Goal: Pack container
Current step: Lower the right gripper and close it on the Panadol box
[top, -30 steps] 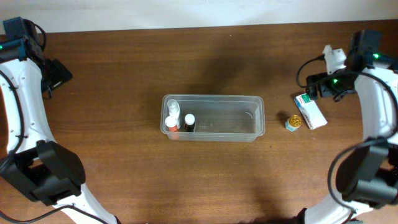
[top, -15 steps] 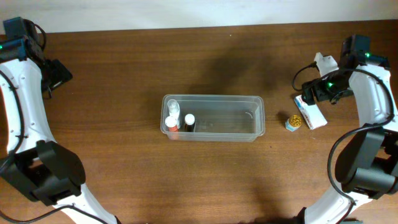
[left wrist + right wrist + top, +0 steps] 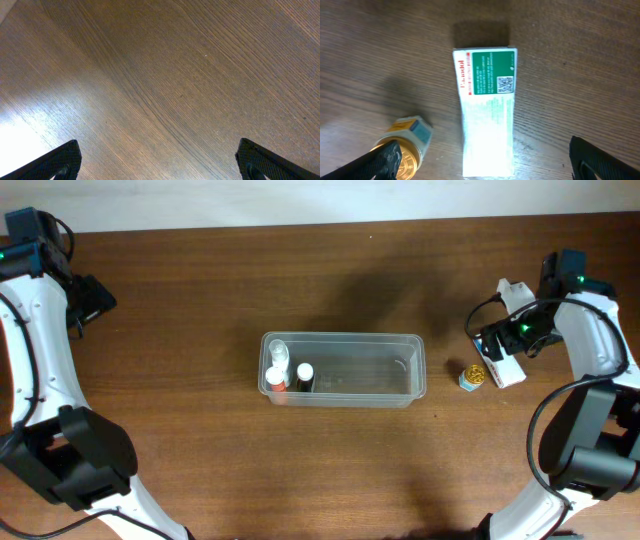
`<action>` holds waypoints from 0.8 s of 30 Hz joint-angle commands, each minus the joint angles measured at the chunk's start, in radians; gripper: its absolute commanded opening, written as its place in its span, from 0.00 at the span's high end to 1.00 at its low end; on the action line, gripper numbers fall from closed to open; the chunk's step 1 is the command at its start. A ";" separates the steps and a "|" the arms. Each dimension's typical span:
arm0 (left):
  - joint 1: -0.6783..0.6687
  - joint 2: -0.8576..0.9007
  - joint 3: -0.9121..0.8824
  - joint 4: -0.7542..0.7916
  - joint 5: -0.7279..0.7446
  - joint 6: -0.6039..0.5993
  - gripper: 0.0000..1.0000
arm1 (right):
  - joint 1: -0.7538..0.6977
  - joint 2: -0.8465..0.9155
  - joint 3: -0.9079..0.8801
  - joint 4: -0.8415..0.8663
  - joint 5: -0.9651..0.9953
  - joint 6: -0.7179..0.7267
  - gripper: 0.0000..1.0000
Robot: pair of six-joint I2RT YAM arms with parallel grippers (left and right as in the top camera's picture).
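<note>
Table (image 3: 200,300): brown wood, visible grain, low sheen.
Container (image 3: 343,336), frame centre: clear plastic, smooth, glossy.
Carton (image 3: 487,110): printed card, slightly glossy.
Jar (image 3: 407,145), right of the container: gold metallic lid.
Left gripper (image 3: 159,162) pads (image 3: 262,161): black, matt, fine-textured.

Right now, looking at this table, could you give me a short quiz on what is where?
1. True or false: the green-and-white carton lies inside the clear container.
2. At which end of the container do the small bottles stand? A) the end nearer the left arm B) the end nearer the right arm C) the middle
3. What stands on the table beside the carton?

Key: 1 false, it lies on the table outside; 2 A; 3 a small gold-lidded jar.
</note>
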 commanded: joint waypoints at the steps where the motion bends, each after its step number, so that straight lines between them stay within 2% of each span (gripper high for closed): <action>1: 0.003 0.006 0.013 0.000 -0.007 0.001 0.01 | -0.008 0.002 -0.038 0.028 0.047 -0.010 0.02; 17: 0.003 0.006 0.013 0.000 -0.007 0.001 0.01 | -0.008 0.003 -0.182 0.226 0.047 -0.011 0.02; 24: 0.003 0.006 0.013 0.000 -0.007 0.001 0.01 | -0.023 0.043 -0.196 0.253 0.043 -0.011 0.02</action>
